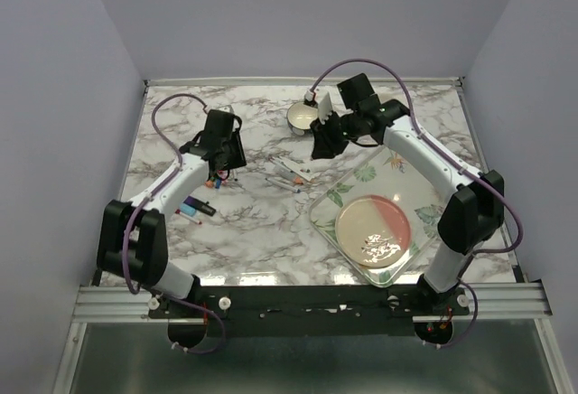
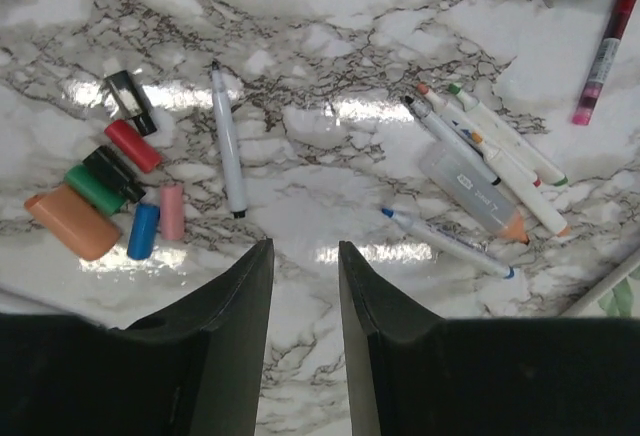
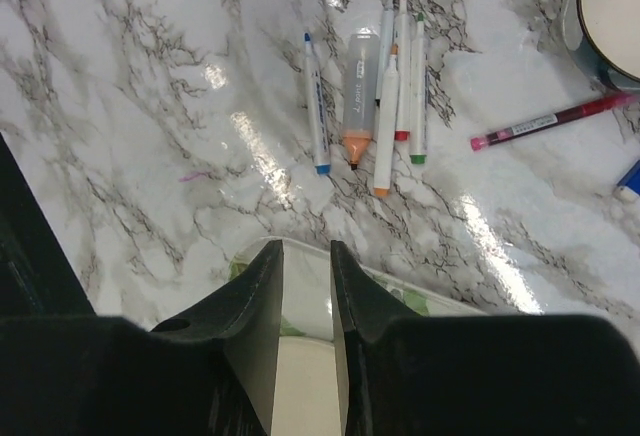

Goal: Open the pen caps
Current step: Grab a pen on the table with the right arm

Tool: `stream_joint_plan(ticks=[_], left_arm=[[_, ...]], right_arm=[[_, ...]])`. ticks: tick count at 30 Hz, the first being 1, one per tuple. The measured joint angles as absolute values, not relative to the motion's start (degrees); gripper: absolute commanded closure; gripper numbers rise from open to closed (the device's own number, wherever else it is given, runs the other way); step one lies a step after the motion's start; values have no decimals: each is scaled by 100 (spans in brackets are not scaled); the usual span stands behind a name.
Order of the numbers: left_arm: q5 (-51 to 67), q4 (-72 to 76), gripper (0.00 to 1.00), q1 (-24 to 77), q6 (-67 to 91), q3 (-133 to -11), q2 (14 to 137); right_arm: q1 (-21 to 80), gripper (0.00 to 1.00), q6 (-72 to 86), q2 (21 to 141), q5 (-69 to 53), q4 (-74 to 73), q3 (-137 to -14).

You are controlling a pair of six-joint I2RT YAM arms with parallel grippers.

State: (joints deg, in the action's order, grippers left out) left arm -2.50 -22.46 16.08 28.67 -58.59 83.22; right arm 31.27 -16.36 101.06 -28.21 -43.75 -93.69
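Your left tool (image 2: pixel 305 246) hangs over the tabletop (image 2: pixel 330 16), its fingers narrowly parted with nothing between them. Ahead and to its left, the loose pen caps (image 2: pixel 95 188) lie bunched. The blue cap (image 2: pixel 143 231) and pink cap (image 2: pixel 172 211) run lengthwise toward the tool, and the red cap (image 2: pixel 133 145) lies slanted. Your right tool (image 3: pixel 305 248), likewise parted and empty, sits over the tray (image 3: pixel 420 304) edge, with the markers (image 3: pixel 384 116) lying parallel beyond it.

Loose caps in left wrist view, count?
7, clustered left of the lone pen: grey, red, black, green, orange, blue, pink. Others may be hidden.
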Motion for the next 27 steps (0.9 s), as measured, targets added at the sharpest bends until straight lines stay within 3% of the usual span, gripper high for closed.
stream_joint_plan(ticks=[9, 27], left_arm=[[-1441, -2805, 61, 1806, 2895, -7017, 10033], [-1890, -3267, 62, 1715, 2707, -7511, 10781]], right_arm=[[2989, 68, -1568, 9734, -3365, -4248, -8910], [2864, 68, -1498, 9668, -3667, -4154, -8799]])
